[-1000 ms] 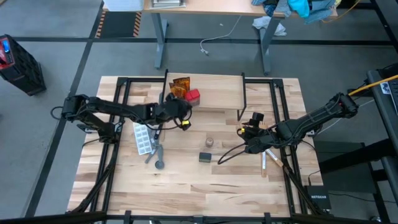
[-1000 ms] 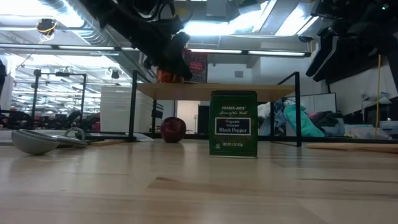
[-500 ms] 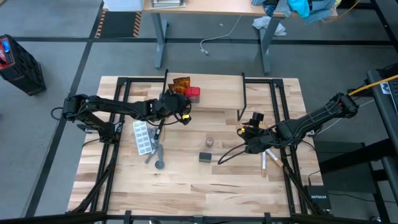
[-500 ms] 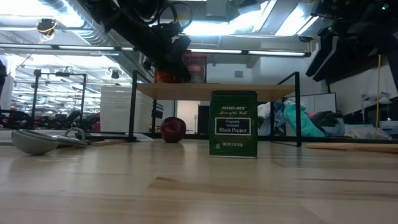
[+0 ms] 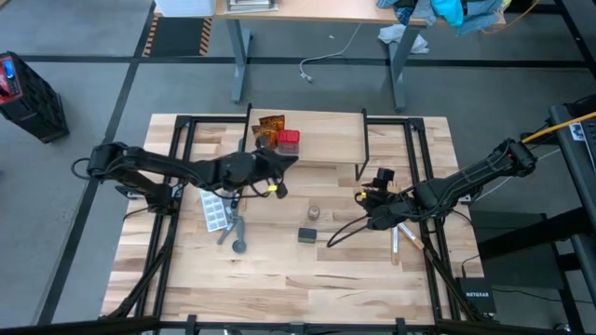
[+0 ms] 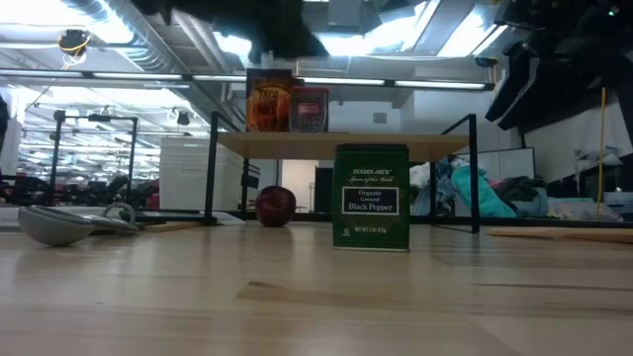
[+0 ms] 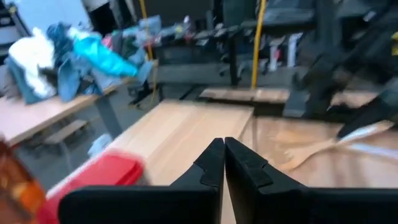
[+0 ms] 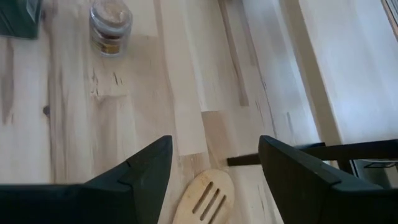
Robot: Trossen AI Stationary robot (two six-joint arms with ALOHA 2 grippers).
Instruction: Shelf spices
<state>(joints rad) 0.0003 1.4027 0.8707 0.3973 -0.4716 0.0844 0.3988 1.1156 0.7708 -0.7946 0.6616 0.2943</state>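
**Shelving in progress: two items up, two on the table**

A workshop with desks and cluttered benches is lying beyond the butcher-block table (image 5: 279, 279), where I am working with two arms.

My left gripper (image 5: 291, 163) is rising at the near edge of the shelf (image 5: 326, 140), fingers pressed together and holding nothing. I judge this empty closure suits a quick move away from the items placed there.

My right gripper (image 5: 366, 197) is waiting over the table's right half, jaws standing apart and empty, above the wooden utensil (image 8: 202, 199).

On the shelf's left end, the red box (image 5: 289, 140) and the orange packets (image 5: 270, 128) are standing together, upright in the low view.

On the table, the small jar (image 5: 314, 213) and the dark tin (image 5: 308, 234) are sitting near each other, not yet shelved. The white blister tray (image 5: 213, 207) is lying beside my left arm.
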